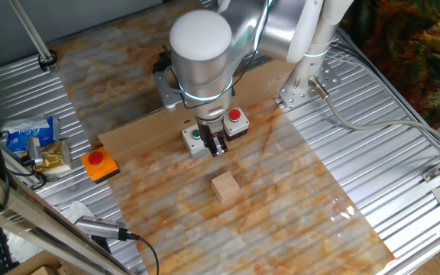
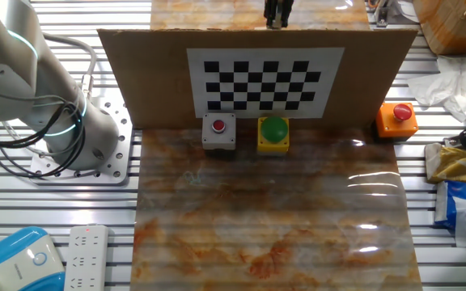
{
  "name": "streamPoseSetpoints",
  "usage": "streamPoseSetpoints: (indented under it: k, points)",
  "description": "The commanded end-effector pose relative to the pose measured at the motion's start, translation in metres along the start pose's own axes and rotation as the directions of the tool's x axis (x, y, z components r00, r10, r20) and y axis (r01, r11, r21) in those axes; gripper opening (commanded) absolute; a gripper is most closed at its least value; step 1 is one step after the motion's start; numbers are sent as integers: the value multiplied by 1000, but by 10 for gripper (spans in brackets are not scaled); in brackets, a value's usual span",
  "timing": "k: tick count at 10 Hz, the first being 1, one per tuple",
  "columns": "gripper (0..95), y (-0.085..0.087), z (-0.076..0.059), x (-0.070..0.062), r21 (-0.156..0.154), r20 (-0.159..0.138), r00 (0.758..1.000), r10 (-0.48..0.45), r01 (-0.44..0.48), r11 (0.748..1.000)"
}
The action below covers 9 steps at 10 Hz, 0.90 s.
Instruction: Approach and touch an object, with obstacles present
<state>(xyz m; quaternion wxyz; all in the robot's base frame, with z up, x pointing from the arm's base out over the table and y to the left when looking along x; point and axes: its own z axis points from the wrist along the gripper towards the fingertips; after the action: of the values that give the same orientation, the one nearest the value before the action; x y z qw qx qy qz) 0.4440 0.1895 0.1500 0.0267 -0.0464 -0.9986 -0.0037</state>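
The light-tan wooden cube sits on the marbled table top, below my gripper in the picture and apart from it. My gripper points down with its fingers together and empty, right beside the white box with the green button and the white box with the red button. The brown cardboard runs behind the boxes. In the other fixed view the cardboard stands upright with a checkerboard, two other boxes stand before it, my gripper shows above its top edge, and the cube is hidden.
A flat orange box with a red button lies near one end of the cardboard. Packets and cables lie on the ribbed metal bench. The arm's base stands beside the table top.
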Motion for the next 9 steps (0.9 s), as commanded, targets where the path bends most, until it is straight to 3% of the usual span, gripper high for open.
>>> streamPoseSetpoints:
  k: [1,9]
  points:
    - [0,-1,10,-3,5,3,1000,-3,3,1000]
    - [0,1,52,-12,22,24,1000,-11,10,1000]
